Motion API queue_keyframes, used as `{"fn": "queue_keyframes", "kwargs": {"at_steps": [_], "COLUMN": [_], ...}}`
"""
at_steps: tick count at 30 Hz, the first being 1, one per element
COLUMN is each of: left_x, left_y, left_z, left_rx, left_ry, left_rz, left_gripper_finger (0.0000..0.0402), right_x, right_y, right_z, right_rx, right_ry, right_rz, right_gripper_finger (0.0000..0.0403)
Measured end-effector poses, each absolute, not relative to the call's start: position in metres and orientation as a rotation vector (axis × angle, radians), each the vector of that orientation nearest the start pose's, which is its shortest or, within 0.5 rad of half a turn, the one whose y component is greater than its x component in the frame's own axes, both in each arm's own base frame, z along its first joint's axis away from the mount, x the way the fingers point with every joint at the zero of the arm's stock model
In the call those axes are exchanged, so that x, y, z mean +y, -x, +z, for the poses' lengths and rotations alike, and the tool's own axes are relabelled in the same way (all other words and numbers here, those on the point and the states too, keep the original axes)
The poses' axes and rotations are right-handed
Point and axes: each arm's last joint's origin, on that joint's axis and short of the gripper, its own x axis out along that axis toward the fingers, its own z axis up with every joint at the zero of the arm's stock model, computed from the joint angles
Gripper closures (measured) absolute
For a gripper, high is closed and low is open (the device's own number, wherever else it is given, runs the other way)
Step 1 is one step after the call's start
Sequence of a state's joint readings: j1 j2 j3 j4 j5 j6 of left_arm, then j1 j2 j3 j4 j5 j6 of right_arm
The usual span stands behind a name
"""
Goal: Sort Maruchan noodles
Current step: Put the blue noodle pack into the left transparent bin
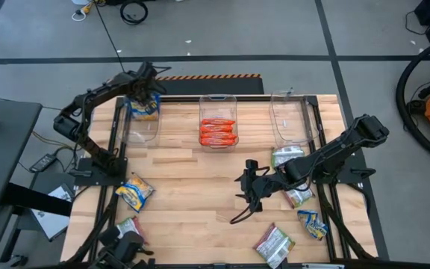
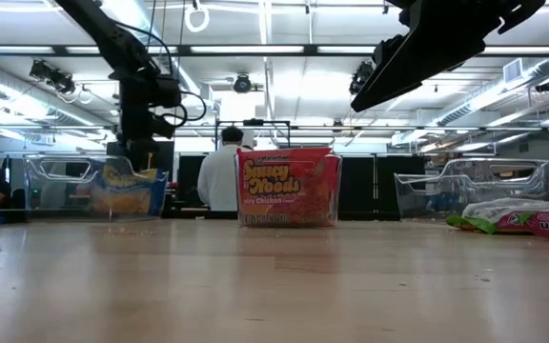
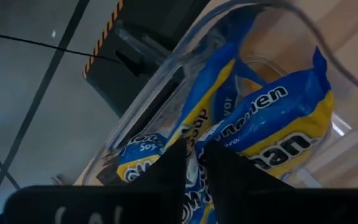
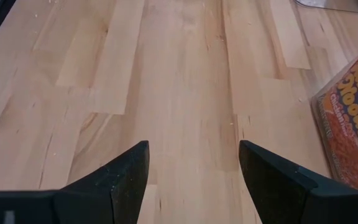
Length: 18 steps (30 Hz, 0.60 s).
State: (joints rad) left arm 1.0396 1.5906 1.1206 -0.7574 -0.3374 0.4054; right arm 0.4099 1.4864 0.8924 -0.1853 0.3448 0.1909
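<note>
My left gripper (image 1: 146, 96) hangs over the far-left clear bin (image 1: 142, 123) and points steeply down into it. Its fingers (image 3: 173, 171) stand a narrow gap apart. Yellow-and-blue Maruchan packets (image 3: 272, 134) stand on edge in this bin. The middle bin (image 1: 218, 101) holds orange-red packets (image 2: 289, 186). My right gripper (image 1: 246, 190) hovers open over bare wood (image 4: 185, 93) at the table's middle, with nothing between its fingers. Loose packets lie flat on the table: a yellow-and-blue one (image 1: 134, 192), a silvery one (image 1: 128, 226), and several on the right (image 1: 275, 243). My left gripper comes from above, slanting down into the left bin. The top edge of a yellow-and-blue packet (image 3: 196, 186) shows in the narrow gap between its fingertips. I cannot tell whether the fingers touch it.
The right clear bin (image 1: 290, 119) stands at the far right with no packet showing in it. Silvery-green packets (image 1: 286, 157) lie just in front of it, under my right arm. Bare wood lies between the bins and the near edge. A person (image 2: 219, 176) stands in the room beyond.
</note>
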Motion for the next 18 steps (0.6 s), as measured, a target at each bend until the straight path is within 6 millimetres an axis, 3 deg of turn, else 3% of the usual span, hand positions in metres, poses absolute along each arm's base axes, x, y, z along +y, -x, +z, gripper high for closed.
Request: {"fn": "queue_keyframes", "kwargs": {"at_steps": [13, 18], "left_x": [0.2634, 0.2624], "left_y": [-0.1477, -0.1471], "left_z": [0.2207, 0.2218], "left_rx": [1.473, 1.474], "left_ry": [0.117, 0.120], "left_rz": [0.924, 0.924], "left_gripper_finger": [0.0333, 0.0308], "right_x": [0.1115, 0.1114], "right_y": [-0.2808, -0.2801], "right_z": [0.2123, 0.2116], "right_rx": [0.727, 0.736], "right_ry": [0.091, 0.065], "right_rz": [-0.006, -0.018], "right_gripper_finger": [0.0149, 0.0149]}}
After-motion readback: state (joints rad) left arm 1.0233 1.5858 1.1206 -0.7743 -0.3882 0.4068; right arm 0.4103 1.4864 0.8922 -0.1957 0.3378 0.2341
